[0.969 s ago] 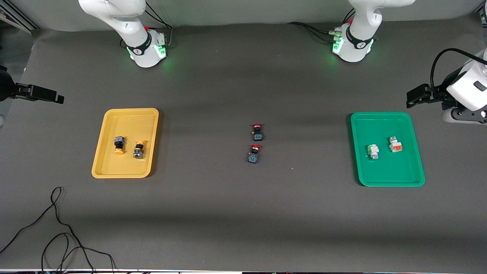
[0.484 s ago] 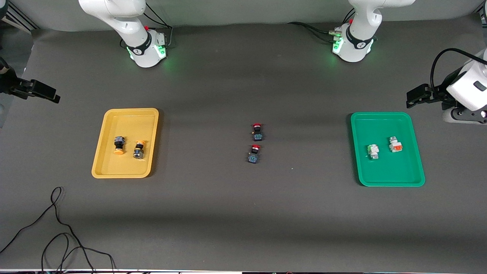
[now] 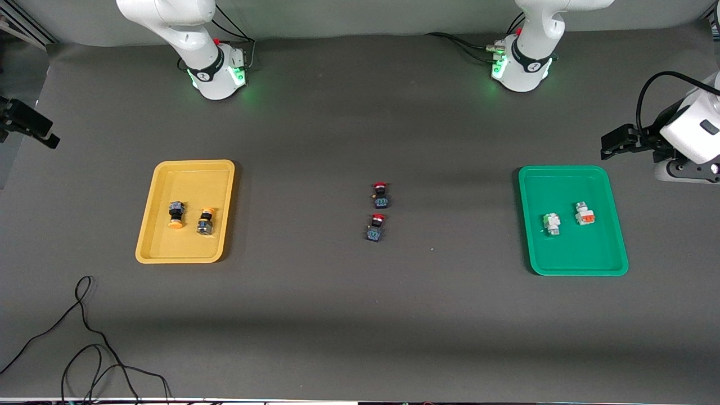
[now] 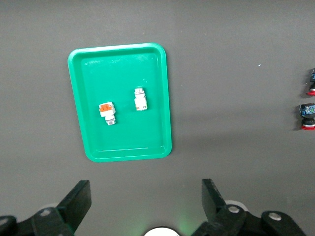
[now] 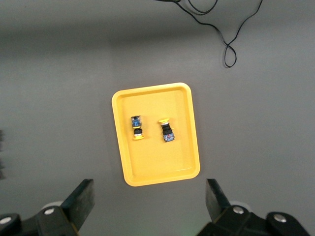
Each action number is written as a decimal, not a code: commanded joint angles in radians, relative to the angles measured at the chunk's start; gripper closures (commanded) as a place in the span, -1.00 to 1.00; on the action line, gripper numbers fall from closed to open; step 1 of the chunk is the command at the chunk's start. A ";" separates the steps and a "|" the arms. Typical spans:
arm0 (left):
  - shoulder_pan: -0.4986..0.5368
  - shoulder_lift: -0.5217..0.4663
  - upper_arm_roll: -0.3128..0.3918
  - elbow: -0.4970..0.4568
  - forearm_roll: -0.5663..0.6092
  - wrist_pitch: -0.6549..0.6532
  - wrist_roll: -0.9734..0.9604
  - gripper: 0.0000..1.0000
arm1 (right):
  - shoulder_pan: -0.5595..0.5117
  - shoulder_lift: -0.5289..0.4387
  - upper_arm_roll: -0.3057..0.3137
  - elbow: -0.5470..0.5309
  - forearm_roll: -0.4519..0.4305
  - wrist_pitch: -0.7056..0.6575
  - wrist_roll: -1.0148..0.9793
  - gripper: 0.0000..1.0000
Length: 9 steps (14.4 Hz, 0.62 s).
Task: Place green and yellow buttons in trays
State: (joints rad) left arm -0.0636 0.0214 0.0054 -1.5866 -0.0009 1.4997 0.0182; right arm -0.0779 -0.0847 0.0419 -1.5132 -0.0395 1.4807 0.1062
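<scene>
The yellow tray (image 3: 191, 183) (image 5: 157, 164) holds two black buttons with orange-yellow caps (image 3: 176, 215) (image 3: 206, 220) (image 5: 136, 128) (image 5: 167, 131). In the green tray (image 3: 562, 191) (image 4: 123, 132) lie two white buttons, one marked green (image 3: 552, 224) (image 4: 141, 98) and one marked orange-red (image 3: 585, 215) (image 4: 107, 112). My left gripper (image 3: 610, 145) (image 4: 145, 189) hangs open and empty over the bare table beside the green tray. My right gripper (image 3: 42, 135) (image 5: 149, 189) is open and empty high over the table's edge at the right arm's end, past the yellow tray.
Two black buttons with red caps (image 3: 381, 194) (image 3: 376, 227) lie mid-table between the trays, also at the edge of the left wrist view (image 4: 307, 116). A loose black cable (image 3: 84, 337) (image 5: 226, 29) curls on the table nearer the front camera than the yellow tray.
My right gripper has drawn away from the yellow tray toward the right arm's end of the table. The left arm, trays and buttons have not moved.
</scene>
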 commanded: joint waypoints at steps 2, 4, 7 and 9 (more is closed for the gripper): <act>-0.007 -0.011 -0.002 -0.006 0.015 -0.001 -0.003 -1.00 | -0.007 -0.009 0.015 -0.031 0.021 -0.014 0.001 -0.99; -0.007 -0.011 -0.001 -0.006 0.015 -0.001 -0.003 -1.00 | -0.010 -0.001 0.013 -0.031 0.021 -0.007 0.000 -0.99; -0.007 -0.011 -0.001 -0.006 0.015 -0.001 -0.003 -1.00 | -0.008 0.000 0.013 -0.030 0.021 -0.002 0.000 -0.99; -0.007 -0.011 -0.001 -0.006 0.015 -0.001 -0.003 -1.00 | -0.008 0.002 0.013 -0.030 0.021 -0.002 0.000 -0.99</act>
State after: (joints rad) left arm -0.0637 0.0214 0.0046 -1.5867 -0.0009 1.4997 0.0182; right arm -0.0780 -0.0769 0.0531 -1.5395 -0.0365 1.4719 0.1062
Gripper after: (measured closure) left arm 0.000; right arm 0.000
